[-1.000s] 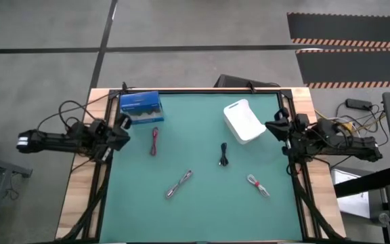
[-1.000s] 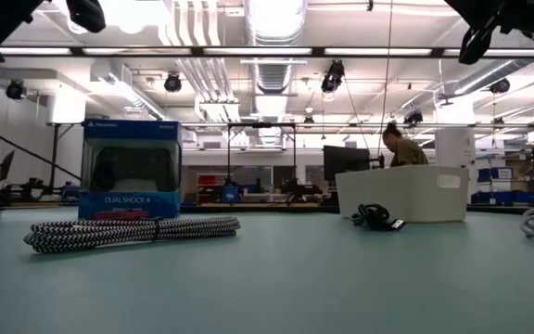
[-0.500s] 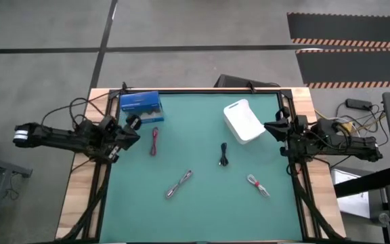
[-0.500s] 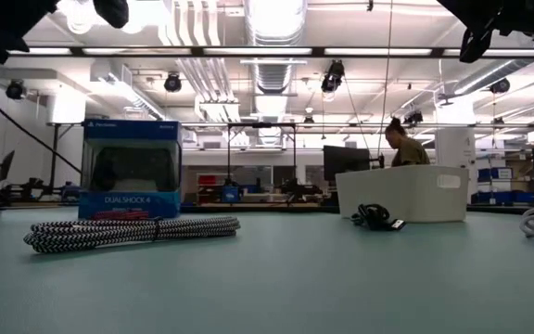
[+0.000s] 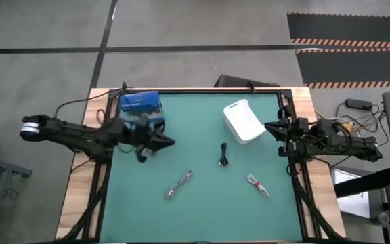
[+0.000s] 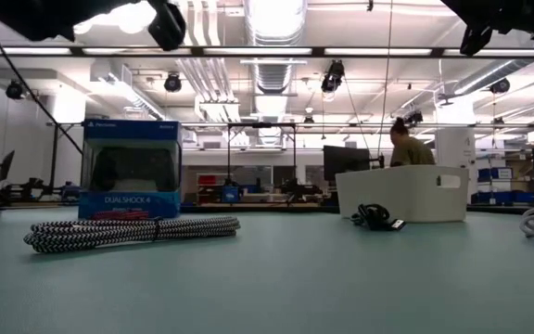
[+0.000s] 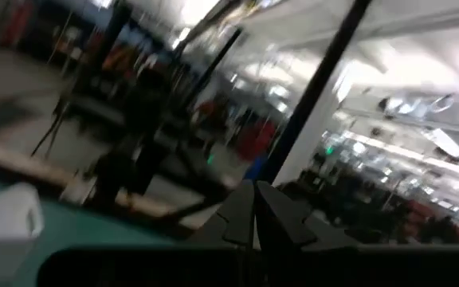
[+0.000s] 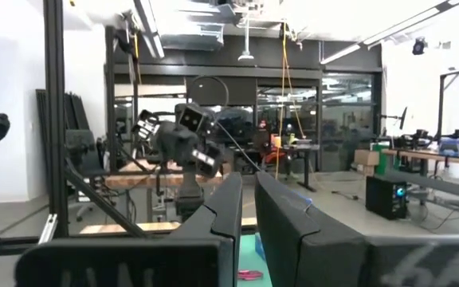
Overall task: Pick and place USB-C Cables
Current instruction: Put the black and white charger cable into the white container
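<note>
Now red cable hidden beneath left gripper, jaws together, swung out from table edge beside blue DualShock box. Grasp likely next. Black, silver-grey, white-red cables lie apart on green mat. Right gripper shut, parked beside white bin. Workshop behind, person seated.

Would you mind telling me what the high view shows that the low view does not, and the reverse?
Only the high view shows the white-and-red cable whole and the left gripper. Only the low view shows a person in the room behind. Both show the blue box, the white bin, the black cable and the silver-grey cable.
</note>
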`<action>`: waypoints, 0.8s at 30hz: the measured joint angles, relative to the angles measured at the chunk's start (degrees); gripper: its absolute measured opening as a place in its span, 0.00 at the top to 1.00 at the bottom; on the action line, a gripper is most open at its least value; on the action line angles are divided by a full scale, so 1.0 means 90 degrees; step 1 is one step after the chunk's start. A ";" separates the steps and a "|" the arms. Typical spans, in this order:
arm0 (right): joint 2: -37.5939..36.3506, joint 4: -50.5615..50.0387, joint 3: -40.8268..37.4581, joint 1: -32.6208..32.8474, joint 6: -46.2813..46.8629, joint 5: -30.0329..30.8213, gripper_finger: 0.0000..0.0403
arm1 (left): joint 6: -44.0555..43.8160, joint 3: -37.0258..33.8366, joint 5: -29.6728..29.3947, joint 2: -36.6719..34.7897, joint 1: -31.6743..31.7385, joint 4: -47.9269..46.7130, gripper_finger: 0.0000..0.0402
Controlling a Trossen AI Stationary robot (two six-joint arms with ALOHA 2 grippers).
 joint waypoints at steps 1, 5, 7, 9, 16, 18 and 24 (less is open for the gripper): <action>0.0000 0.0005 0.0000 0.0000 0.0005 0.0000 0.93 | -0.0013 0.0178 -0.0095 0.0104 -0.0038 -0.0376 1.00; 0.0000 -0.0010 0.0000 0.0000 0.0005 0.0002 0.93 | -0.0133 0.0965 -0.0534 0.0527 -0.0237 -0.1995 1.00; 0.0000 -0.0012 0.0000 0.0000 0.0005 0.0002 0.93 | -0.0127 0.1391 -0.0784 0.0761 -0.0354 -0.2766 1.00; 0.0000 -0.0019 0.0000 0.0000 0.0022 0.0000 0.93 | -0.0156 0.1829 -0.1011 0.1012 -0.0459 -0.3593 1.00; 0.0005 -0.0095 -0.0002 0.0000 0.0782 0.0002 0.93 | -0.0318 0.3316 -0.1548 0.2149 -0.0724 -0.5523 1.00; 0.0000 -0.0092 -0.0005 0.0000 0.0834 0.0002 0.93 | -0.0298 0.3671 -0.1548 0.2509 -0.0739 -0.5740 1.00; 0.0000 -0.0093 -0.0005 0.0000 0.0843 0.0002 0.93 | -0.0477 0.4737 -0.1466 0.3302 -0.0739 -0.7707 1.00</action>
